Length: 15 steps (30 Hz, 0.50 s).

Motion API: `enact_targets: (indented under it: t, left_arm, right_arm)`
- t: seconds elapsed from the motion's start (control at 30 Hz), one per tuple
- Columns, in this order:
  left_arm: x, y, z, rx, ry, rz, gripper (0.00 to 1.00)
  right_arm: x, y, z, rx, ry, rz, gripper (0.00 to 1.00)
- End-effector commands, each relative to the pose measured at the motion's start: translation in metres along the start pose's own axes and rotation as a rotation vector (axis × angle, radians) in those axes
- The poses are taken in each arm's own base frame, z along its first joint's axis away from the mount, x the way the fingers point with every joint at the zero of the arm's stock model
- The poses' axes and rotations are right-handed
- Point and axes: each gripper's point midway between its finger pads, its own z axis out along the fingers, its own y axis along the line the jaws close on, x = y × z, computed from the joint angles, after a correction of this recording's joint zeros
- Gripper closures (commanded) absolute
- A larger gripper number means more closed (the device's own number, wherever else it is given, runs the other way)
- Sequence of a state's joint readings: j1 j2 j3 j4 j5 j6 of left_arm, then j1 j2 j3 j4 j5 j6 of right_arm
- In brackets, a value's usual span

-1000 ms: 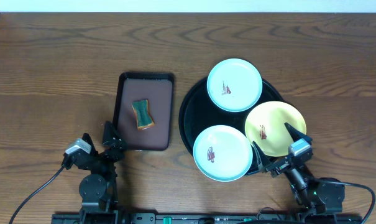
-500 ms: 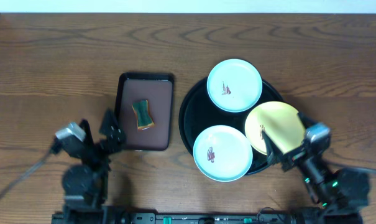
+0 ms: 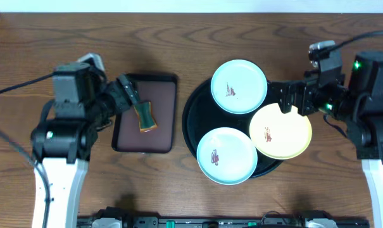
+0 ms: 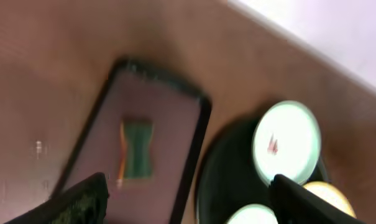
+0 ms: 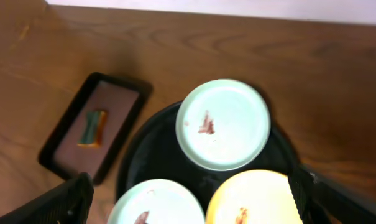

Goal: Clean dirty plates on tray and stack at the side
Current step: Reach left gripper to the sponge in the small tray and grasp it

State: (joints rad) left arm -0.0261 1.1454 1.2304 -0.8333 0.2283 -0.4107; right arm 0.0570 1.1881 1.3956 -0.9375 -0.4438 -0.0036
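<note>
**Three smeared plates on the black tray, both sets of fingers spread and empty**

Three plates lie on the round black tray (image 3: 192, 119), right of the desk's middle. The far mint-blue plate (image 3: 238, 86) sits at the tray's back edge and hangs a little over the rim. The near mint-blue plate (image 3: 226, 156) sits at the front edge and also overlaps the rim. The yellow plate (image 3: 280, 131) lies on the right side, reaching out past the rim over the desk (image 3: 64, 38). Its left edge meets the near mint-blue plate, though which one lies on top is hard to tell. Each plate carries a small reddish-brown smear at its centre.

Just left of the black tray, and apart from it, stands a dark-brown rectangular tray (image 3: 163, 130) with a green and orange sponge (image 3: 145, 116) lying on it.

The right fingers (image 3: 282, 95) hang spread wide above the gap between the far mint-blue plate and the yellow plate, pinching nothing. The left fingers (image 3: 129, 87) are also spread, over the left edge of the rectangular tray beside the sponge, and hold nothing.
</note>
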Motion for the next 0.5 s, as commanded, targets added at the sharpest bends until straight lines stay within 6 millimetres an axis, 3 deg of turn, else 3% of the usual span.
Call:
enact_targets:
  t: [0.0,0.17,0.23,0.3,0.37,0.4,0.47]
  left_arm:
    - [0.009,0.006,0.019,-0.023,0.09,-0.007,0.16]
    - [0.055,0.037,0.08,-0.181,0.324,-0.057,0.18]
    - [0.069,0.052,0.103,-0.278,0.39,-0.036,0.23]
    - [0.082,0.068,0.126,-0.363,0.44,-0.036,0.27]
    - [0.093,0.079,0.151,-0.398,0.488,-0.037,0.4]
    - [0.096,0.087,0.163,-0.429,0.496,-0.047,0.56]
    - [0.105,0.095,0.184,-0.444,0.519,-0.052,0.69]
  right_arm:
    - [-0.007,0.008,0.0,-0.053,-0.006,0.054,0.01]
    - [-0.004,0.005,0.006,-0.052,0.015,0.064,0.04]
    - [-0.001,0.004,0.009,-0.052,0.031,0.073,0.11]
    - [0.001,0.003,0.01,-0.051,0.042,0.103,0.11]
    - [0.003,0.004,0.01,-0.051,0.048,0.111,0.11]
    - [0.003,0.003,0.01,-0.051,0.049,0.112,0.11]
    - [0.003,0.004,0.01,-0.051,0.048,0.116,0.12]
